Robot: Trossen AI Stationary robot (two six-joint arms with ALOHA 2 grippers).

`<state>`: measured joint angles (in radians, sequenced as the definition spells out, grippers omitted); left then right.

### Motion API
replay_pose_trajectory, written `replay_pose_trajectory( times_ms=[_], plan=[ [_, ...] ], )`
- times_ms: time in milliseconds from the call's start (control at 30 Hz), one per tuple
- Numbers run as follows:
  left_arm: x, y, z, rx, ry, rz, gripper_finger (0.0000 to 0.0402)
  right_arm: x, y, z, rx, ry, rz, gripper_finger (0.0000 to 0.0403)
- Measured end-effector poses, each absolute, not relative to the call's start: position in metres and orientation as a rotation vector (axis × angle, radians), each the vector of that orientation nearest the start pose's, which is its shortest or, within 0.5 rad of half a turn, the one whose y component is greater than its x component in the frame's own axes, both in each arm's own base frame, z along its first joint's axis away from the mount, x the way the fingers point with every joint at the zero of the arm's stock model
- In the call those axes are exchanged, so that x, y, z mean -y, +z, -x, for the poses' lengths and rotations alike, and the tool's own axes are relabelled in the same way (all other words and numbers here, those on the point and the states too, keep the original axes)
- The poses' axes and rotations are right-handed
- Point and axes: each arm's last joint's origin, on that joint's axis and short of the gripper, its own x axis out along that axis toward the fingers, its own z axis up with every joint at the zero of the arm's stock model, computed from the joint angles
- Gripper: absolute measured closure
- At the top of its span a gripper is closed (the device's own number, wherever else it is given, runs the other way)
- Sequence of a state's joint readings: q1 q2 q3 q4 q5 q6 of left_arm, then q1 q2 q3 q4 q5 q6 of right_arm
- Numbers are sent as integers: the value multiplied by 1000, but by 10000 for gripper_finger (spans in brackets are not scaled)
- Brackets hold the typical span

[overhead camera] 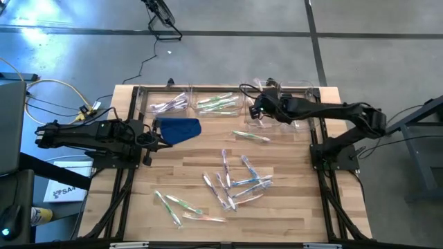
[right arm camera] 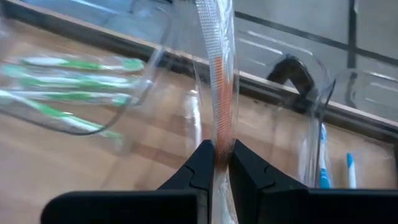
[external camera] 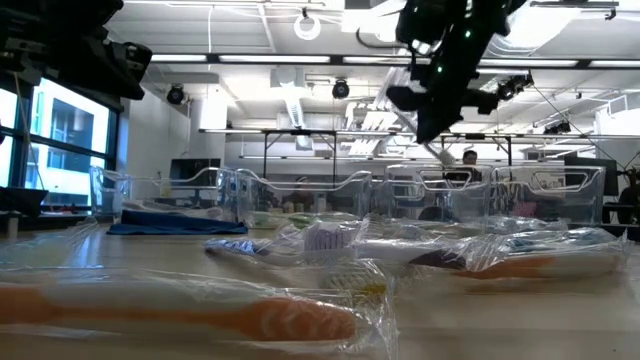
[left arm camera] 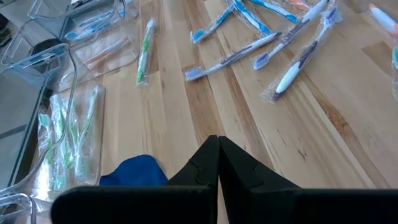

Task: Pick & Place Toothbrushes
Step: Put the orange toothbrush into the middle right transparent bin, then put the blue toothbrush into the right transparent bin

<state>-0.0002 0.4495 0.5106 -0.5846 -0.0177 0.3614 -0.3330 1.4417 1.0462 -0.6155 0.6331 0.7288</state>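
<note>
Toothbrush (right arm camera: pixel 219 81), orange and wrapped, pinched in the right gripper (right arm camera: pixel 217 163) at upper centre over the clear bins (right arm camera: pixel 311 124), looked liable to slip on its slick wrapper or snag a bin wall; the left gripper (left arm camera: pixel 217 163) sat closed and empty.

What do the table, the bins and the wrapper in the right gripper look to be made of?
Table: wood, likely butcher-block, by the pale and darker glued strips and visible grain. Bins: clear hard plastic, glossy; contents show through the walls and the rims glint. Wrapper: thin clear film with a ribbed seal strip, probably plastic, around an orange toothbrush pinched by the right gripper.
</note>
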Motion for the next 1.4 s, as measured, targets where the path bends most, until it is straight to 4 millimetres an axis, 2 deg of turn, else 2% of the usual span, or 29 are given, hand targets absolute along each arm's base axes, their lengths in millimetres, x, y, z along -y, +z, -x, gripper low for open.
replay_pose_trajectory(
  times_ms=[300, 633, 800, 1133, 1267, 1400],
  plan=[
    [0, 245, -107, -521, -78, -358, 400, 132, 220, -268, -774, -1233, -494, 380],
    [-1, 245, -107, -521, -77, -358, 400, 139, 201, -274, -855, -1206, -524, 379],
    [0, 245, -107, -522, -77, -358, 400, 139, 201, -274, -849, -1211, -521, 359],
    [-1, 245, -107, -523, -74, -359, 400, 138, 201, -275, -858, -1196, -520, 253],
    [-1, 245, -107, -524, -74, -359, 400, 135, 207, -273, -852, -1141, -562, 247],
    [-1, 244, -106, -531, -76, -359, 400, 131, 223, -269, -834, -1046, -577, 268]
  ],
)
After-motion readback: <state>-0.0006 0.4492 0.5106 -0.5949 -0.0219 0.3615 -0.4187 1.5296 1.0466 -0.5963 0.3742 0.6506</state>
